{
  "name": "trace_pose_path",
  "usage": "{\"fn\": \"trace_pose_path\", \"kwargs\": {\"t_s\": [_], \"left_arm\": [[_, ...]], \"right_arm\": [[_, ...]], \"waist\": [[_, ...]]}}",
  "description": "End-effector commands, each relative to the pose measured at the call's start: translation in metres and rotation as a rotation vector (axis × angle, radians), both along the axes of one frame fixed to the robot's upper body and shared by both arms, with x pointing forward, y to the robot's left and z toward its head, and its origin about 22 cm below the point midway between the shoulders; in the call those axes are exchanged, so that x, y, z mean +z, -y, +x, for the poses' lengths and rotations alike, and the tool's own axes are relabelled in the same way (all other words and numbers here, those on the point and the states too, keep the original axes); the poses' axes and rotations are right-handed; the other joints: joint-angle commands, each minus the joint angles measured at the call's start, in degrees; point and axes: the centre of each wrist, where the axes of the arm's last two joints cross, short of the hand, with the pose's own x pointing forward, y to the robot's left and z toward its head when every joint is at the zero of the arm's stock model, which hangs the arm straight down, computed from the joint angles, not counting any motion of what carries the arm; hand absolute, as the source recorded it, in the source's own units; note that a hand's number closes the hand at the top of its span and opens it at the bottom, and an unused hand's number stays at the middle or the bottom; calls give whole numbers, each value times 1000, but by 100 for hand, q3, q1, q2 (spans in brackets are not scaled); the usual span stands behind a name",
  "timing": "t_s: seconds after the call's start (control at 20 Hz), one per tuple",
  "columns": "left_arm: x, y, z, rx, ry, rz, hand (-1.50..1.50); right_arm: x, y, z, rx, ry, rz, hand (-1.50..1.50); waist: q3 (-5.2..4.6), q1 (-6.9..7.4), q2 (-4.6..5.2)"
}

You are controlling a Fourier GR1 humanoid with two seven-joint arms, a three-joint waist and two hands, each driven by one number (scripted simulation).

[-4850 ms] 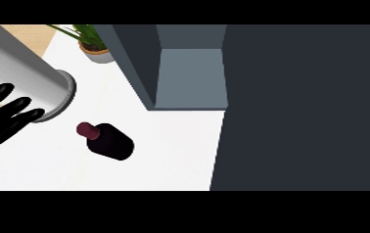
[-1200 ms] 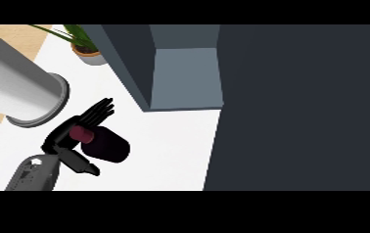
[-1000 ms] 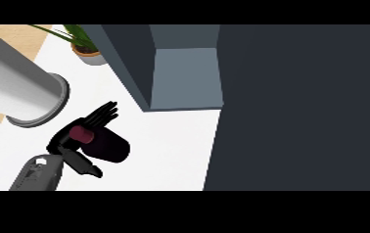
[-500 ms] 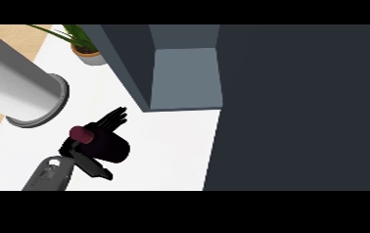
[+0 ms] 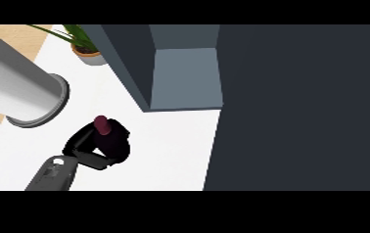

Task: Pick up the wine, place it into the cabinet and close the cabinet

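White counter (image 5: 173, 149) room beside wine (image 5: 110, 138)

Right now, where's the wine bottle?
In the head view the wine bottle stands at lower left on the white counter, with a hand curled round it, just right of the grey cylinder and below-left of the open cabinet.

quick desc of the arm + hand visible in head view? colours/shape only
One arm shows, at the lower left: a grey, rounded forearm with small pale markings near the wrist, ending in a black hand with slim black fingers. No cables or sleeve visible. No second arm in view.
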Motion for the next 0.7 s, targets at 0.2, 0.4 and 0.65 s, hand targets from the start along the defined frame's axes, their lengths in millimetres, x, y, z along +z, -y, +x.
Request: {"fn": "trace_pose_path", "kwargs": {"t_s": [0.2,0.4,0.65], "left_arm": [[8,-9,9,-79,103,-159,150],[-17,12,-17,245,157,-134,150],[-36,13,-47,572,181,-103,150]], "right_arm": [[17,11,-30,6,33,41,-150],[17,14,-27,-16,44,28,-150],[18,11,-31,-16,52,47,-150]], "waist": [[-3,-1,2],[11,137,-32],[8,156,-38]]}}
